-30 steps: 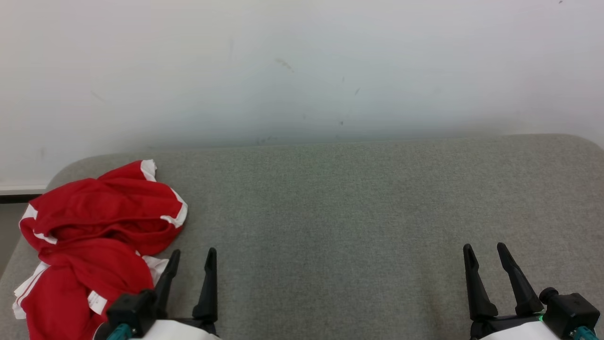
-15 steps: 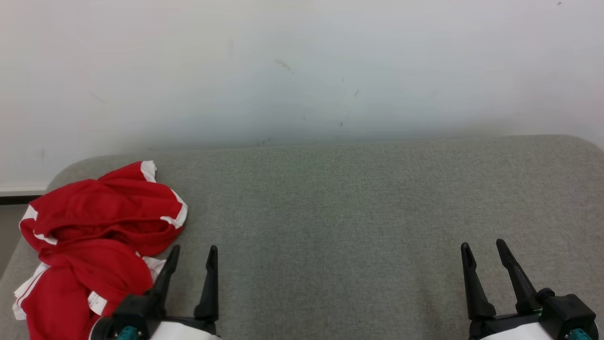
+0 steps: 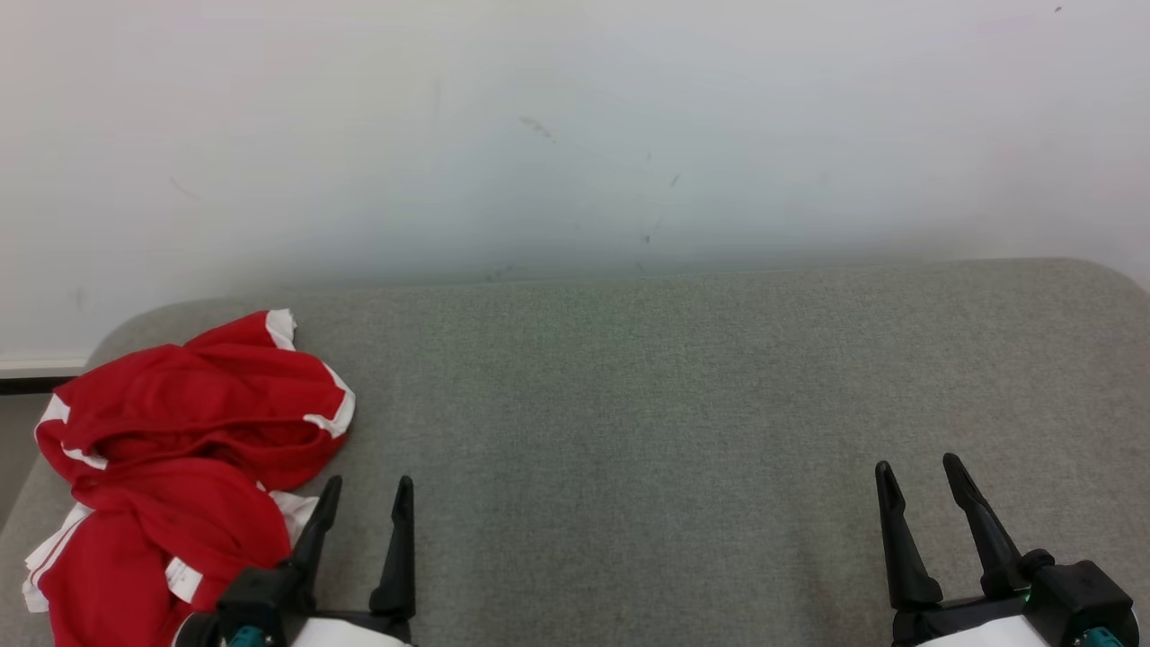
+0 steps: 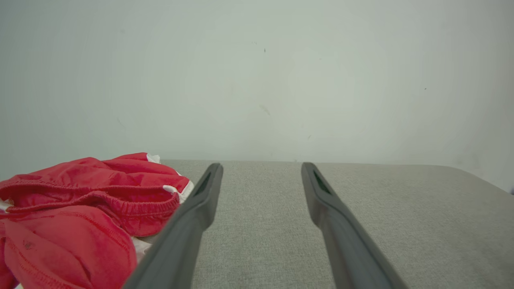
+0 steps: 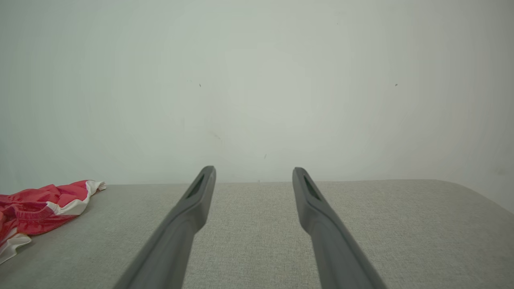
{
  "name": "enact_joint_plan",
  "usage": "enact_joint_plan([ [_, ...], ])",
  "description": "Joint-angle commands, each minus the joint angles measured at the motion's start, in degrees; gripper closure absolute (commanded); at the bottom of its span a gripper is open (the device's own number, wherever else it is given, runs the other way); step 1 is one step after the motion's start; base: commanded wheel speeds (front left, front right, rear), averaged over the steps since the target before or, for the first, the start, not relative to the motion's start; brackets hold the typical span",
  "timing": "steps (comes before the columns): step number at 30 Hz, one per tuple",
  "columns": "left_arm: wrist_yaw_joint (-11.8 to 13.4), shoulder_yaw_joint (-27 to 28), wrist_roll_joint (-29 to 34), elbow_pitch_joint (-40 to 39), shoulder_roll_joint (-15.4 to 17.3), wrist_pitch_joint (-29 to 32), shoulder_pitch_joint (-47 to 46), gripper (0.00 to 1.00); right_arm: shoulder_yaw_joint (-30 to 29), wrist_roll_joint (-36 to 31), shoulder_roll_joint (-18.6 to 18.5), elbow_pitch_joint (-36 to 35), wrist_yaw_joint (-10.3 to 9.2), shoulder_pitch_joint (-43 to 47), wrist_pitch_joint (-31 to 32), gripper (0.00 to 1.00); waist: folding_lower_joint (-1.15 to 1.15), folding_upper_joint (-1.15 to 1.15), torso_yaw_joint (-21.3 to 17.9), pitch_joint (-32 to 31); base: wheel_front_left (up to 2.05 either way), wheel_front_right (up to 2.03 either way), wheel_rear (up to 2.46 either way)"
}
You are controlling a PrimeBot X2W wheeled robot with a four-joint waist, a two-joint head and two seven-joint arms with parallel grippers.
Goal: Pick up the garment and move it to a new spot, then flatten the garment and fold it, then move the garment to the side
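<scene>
Crumpled red, white-trimmed garment (image 3: pixel 180 431) lies at the grey fabric cushion's (image 3: pixel 674 404) left edge, its white tag (image 3: pixel 183 580) unreadable; left gripper (image 3: pixel 369 483) and right gripper (image 3: pixel 916 463) gape, empty.

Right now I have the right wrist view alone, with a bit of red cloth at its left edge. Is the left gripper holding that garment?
Observer: No. In the head view the left gripper is open, with nothing between its fingers, just to the right of the garment.
Operator: How does the garment lie?
Observer: It is crumpled in a heap at the left end of the grey cushion, not flattened.
Operator: Is there any feature worth grabbing?
Observer: The left wrist view shows a gathered elastic band running across the heap.
</scene>
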Motion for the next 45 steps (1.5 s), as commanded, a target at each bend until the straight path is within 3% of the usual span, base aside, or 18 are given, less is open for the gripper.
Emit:
enact_joint_plan([
  [1, 0.29, 0.08, -0.34, 0.18, 0.35, -0.04, 0.24, 0.00, -0.09, 0.43, -0.31, 0.02, 0.04, -0.21, -0.19, 0.00, 0.00, 0.00, 0.04, 0.00, 0.00, 0.00, 0.00],
  [24, 0.23, -0.06, -0.66, 0.94, 0.34, -0.04, -0.33, 0.00, 0.29, 0.79, -0.30, 0.28, 0.04, -0.04, -0.19, 0.00, 0.00, 0.00, 1.46, -0.09, 0.00, 0.00, 0.00],
  [45, 0.70, 1.45, 0.15, 2.74, 0.35, -0.04, -0.97, 0.00, 2.91, 3.48, -0.28, 0.30, 0.03, 0.74, -0.10, 0.00, 0.00, 0.00, 17.55, 0.17, 0.00, 0.00, 0.00],
])
